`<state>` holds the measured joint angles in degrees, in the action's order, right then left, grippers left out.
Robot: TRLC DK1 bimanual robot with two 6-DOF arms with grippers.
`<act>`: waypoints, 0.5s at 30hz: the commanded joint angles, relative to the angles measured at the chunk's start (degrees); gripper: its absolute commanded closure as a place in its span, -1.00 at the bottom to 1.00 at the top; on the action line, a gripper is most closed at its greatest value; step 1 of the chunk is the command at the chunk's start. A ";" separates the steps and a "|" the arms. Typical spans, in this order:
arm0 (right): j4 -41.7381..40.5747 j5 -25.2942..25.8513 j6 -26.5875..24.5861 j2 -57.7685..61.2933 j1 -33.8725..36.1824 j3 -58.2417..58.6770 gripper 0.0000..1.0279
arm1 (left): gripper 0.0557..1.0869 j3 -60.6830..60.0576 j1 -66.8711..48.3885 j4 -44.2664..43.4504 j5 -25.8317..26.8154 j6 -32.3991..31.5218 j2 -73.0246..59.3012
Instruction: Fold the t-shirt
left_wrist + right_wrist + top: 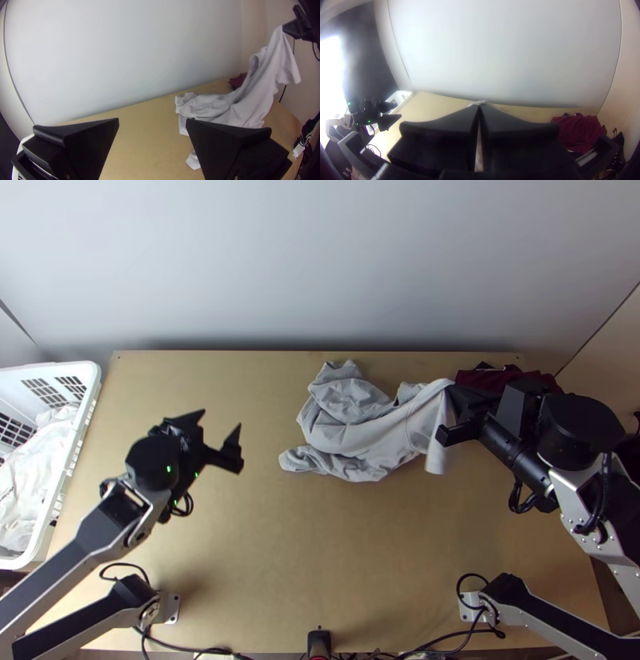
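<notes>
Top view: my left arm leans in from the near left corner of the worktop [344,580], and its gripper [221,420] hangs above the left part, pointing toward the far edge and a little to the right. Fingers wide apart, nothing between them. My right arm comes in over the right side, its gripper [456,394] raised above the far right part and turned toward the left edge. Fingers closed on a pinch of the light grey t-shirt [352,428]; the left wrist view shows the fabric drawn up to them. Which part of the garment is pinched, I cannot tell. T-shirt position: bunched on the worktop from about mid-width rightward, nearer the far edge, with its right portion lifted off the surface and a loose flap hanging below the right gripper. It lies well apart from the left gripper, to that gripper's right. Dark red cloth [578,131] sits at the far right corner; white basket [84,412] stands along the left edge.
</notes>
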<state>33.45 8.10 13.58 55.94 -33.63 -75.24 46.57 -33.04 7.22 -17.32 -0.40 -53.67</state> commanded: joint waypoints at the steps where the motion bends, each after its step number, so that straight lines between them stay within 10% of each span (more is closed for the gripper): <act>1: 0.91 -0.10 0.48 1.45 -0.04 0.18 0.95 | -0.90 -10.71 -10.03 -5.47 -0.17 2.69 3.57; 15: 2.14 -3.62 4.96 3.21 4.71 -0.96 0.95 | -0.90 -17.56 -30.68 -44.31 -2.63 39.52 -20.60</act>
<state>35.24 6.26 16.71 58.17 -30.98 -75.37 30.83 -56.99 -21.61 -20.21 23.86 -63.96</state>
